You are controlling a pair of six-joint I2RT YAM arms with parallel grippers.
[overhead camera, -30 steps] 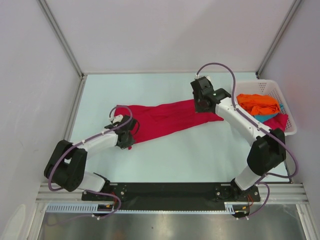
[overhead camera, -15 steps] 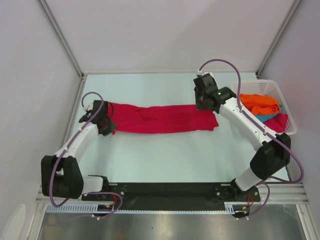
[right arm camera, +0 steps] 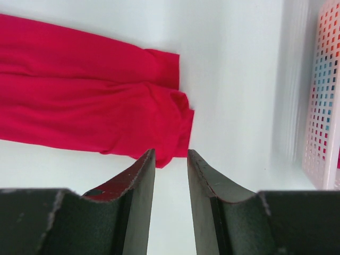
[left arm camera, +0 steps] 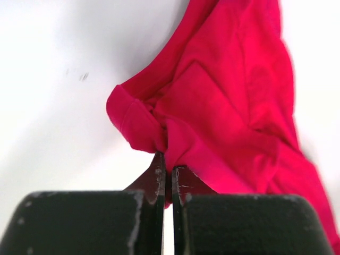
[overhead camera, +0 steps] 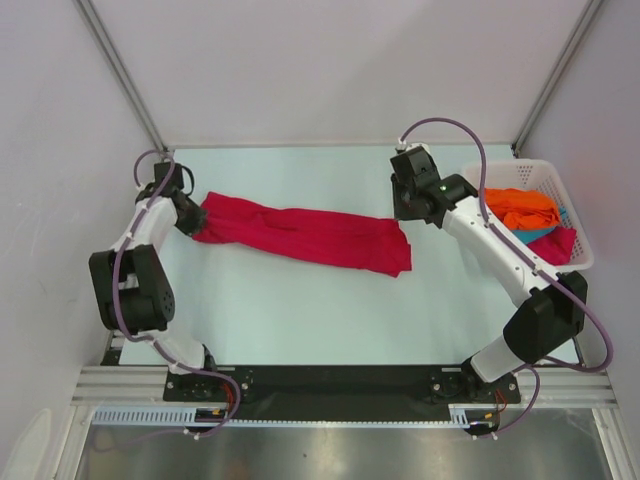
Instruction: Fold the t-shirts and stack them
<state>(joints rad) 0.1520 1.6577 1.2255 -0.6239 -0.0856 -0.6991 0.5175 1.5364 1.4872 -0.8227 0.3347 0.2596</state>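
A crimson red t-shirt (overhead camera: 305,235) lies stretched in a long band across the table. My left gripper (overhead camera: 190,222) is shut on its left end at the far left; the left wrist view shows the cloth (left arm camera: 223,101) pinched between the jaws (left arm camera: 169,169). My right gripper (overhead camera: 405,205) is open and empty just beyond the shirt's right end, which also shows in the right wrist view (right arm camera: 95,117). An orange t-shirt (overhead camera: 518,208), a teal one (overhead camera: 545,232) and another red cloth (overhead camera: 560,243) lie in the white basket (overhead camera: 520,172).
The white slatted basket stands at the right edge of the table; its wall shows in the right wrist view (right arm camera: 324,106). Grey enclosure walls and metal posts ring the table. A black rail (overhead camera: 340,380) runs along the near edge.
My left gripper has pulled the shirt's left end far to the back left. My right gripper has stayed open by the right end, which now lies a little nearer.
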